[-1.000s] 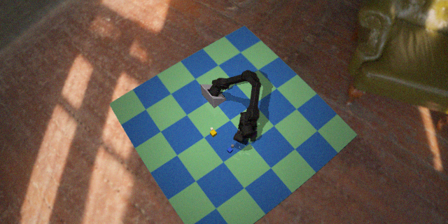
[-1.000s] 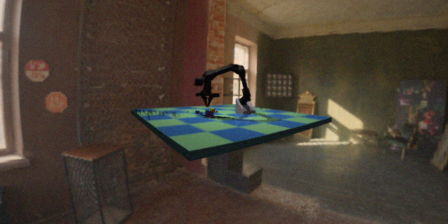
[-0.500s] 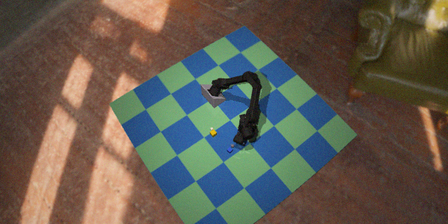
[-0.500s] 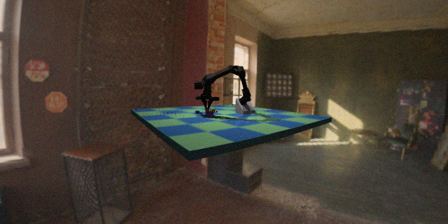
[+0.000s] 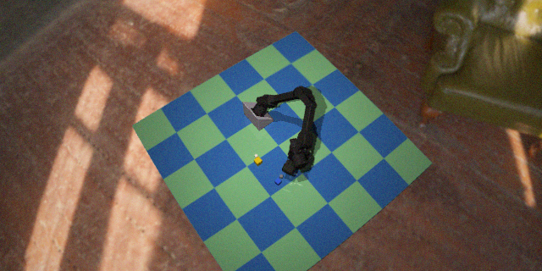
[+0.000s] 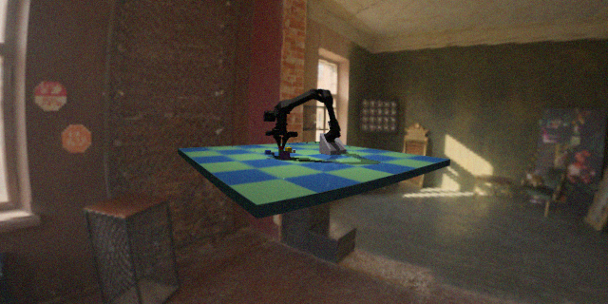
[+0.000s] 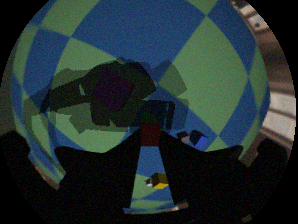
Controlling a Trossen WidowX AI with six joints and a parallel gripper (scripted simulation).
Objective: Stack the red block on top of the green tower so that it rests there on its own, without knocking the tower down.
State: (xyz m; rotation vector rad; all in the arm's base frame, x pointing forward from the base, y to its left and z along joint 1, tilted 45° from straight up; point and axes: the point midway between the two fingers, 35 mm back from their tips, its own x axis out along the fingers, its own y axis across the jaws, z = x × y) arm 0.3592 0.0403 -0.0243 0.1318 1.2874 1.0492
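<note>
My gripper (image 6: 281, 148) is shut on the red block (image 7: 150, 135), low over the checkered table, with its fingers pointing down. The red block sits between the fingertips in the wrist view. A dark green patch of the green tower (image 7: 148, 118) shows just past the red block's edge; the rest is hidden behind the block and in shadow. I cannot tell whether the red block touches the tower. In the top view the arm hides the fingertips, the red block and the tower.
A purple block (image 6: 285, 156) (image 7: 113, 90) is close to the gripper, in the arm's shadow. A blue block (image 5: 278, 181) (image 6: 268, 152) (image 7: 199, 139) has a small grey piece (image 5: 281, 176) beside it. A yellow block (image 5: 257, 160) (image 7: 160, 181) has a small white piece (image 5: 256, 155) beside it.
</note>
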